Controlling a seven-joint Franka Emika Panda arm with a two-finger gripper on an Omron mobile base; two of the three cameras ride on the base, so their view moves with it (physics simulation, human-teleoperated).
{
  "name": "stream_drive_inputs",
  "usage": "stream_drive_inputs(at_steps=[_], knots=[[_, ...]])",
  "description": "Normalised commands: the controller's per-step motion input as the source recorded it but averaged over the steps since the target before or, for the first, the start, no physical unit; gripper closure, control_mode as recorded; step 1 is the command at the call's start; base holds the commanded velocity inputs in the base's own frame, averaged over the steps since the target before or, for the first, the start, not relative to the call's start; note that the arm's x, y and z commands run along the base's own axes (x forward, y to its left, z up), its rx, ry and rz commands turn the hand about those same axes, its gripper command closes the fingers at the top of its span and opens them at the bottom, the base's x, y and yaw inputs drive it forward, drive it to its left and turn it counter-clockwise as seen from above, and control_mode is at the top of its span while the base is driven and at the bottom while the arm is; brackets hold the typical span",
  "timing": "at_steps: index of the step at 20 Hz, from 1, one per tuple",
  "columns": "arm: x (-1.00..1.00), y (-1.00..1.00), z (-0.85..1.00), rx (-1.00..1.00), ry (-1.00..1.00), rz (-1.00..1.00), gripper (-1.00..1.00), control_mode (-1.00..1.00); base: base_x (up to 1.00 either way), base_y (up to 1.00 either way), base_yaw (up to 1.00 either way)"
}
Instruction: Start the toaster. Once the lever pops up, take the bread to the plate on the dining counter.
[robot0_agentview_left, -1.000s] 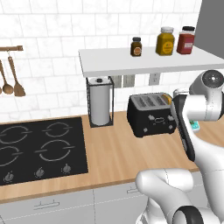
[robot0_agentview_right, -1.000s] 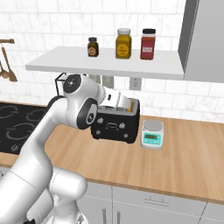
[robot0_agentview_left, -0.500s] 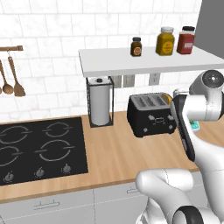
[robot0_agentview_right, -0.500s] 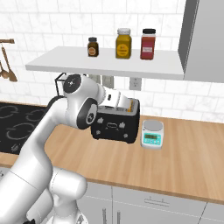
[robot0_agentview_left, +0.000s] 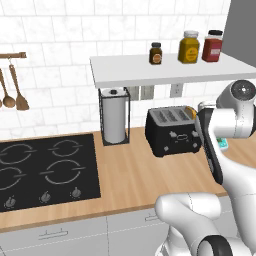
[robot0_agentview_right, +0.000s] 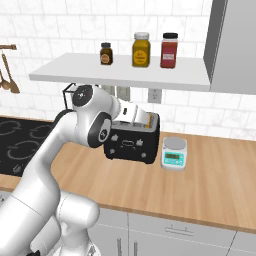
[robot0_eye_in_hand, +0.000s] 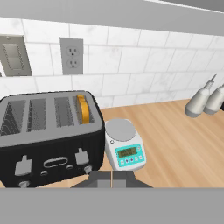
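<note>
The toaster (robot0_eye_in_hand: 50, 138) stands on the table (robot0_agentview_left: 130, 175) against the tiled wall, between the paper-towel holder (robot0_agentview_left: 114, 116) on its left and the kitchen scale (robot0_eye_in_hand: 124, 149) just beside it on the right. The bread (robot0_eye_in_hand: 82, 108) sits upright in the rightmost slot, its tan top edge standing above the grey slot rim, already being toasted. The right-hand front lever appears to be in the lowered position, so the toaster is judged already started, although the lever travel is hard to read at this scale.

The end effector (robot0_eye_in_hand: 112, 178) is fully closed and holds nothing. It hangs in front of the toaster, near the right-hand lever (robot0_eye_in_hand: 80, 156). Closed fingers form a single blunt tip, which suits pressing a lever down rather than grasping.

Three jars stand on the shelf (robot0_agentview_right: 125, 75) above.
</note>
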Motion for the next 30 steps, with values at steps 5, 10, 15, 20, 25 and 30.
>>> stream_drive_inputs(at_steps=[5,10,15,20,25,30], knots=[[0.0,0.0,0.0,0.0,0.0,0.0,1.0,-1.0,0.0,0.0,0.0],[0.0,0.0,0.0,0.0,0.0,0.0,1.0,-1.0,0.0,0.0,0.0],[0.0,0.0,0.0,0.0,0.0,0.0,1.0,-1.0,0.0,0.0,0.0],[0.0,0.0,0.0,0.0,0.0,0.0,1.0,-1.0,0.0,0.0,0.0],[0.0,0.0,0.0,0.0,0.0,0.0,1.0,-1.0,0.0,0.0,0.0],[0.0,0.0,0.0,0.0,0.0,0.0,1.0,-1.0,0.0,0.0,0.0]])
